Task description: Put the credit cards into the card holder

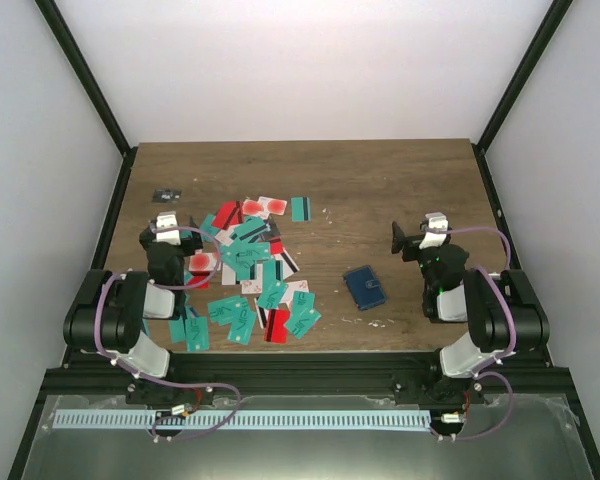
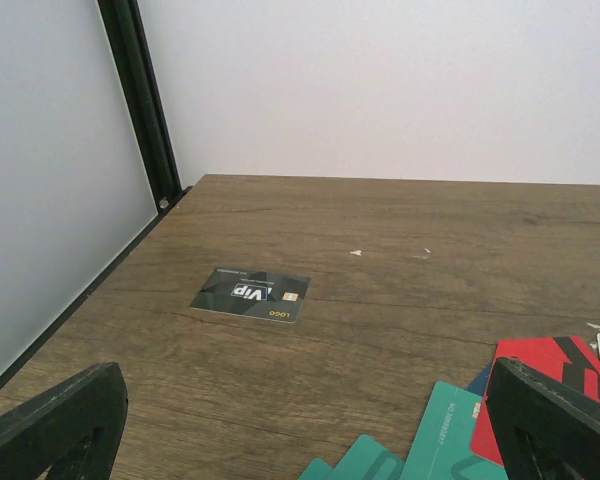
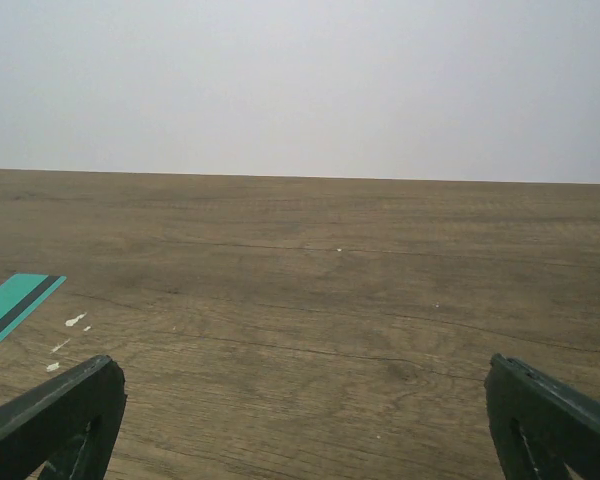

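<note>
Several credit cards [image 1: 248, 270], mostly teal with some red and white, lie scattered over the left half of the table. The dark navy card holder [image 1: 364, 287] lies closed right of the pile. My left gripper [image 1: 176, 226] is open and empty at the pile's left edge; its wrist view shows teal and red cards [image 2: 450, 440] between the fingertips. My right gripper [image 1: 412, 240] is open and empty, right of and beyond the holder. One teal card with a black stripe [image 3: 15, 306] shows at the left of the right wrist view.
A black-grey VIP card [image 1: 166, 195] lies apart at the far left, also in the left wrist view [image 2: 250, 294]. Black frame posts [image 2: 140, 100] and white walls enclose the wooden table [image 1: 380, 190]. Small white specks [image 3: 72, 322] dot the wood.
</note>
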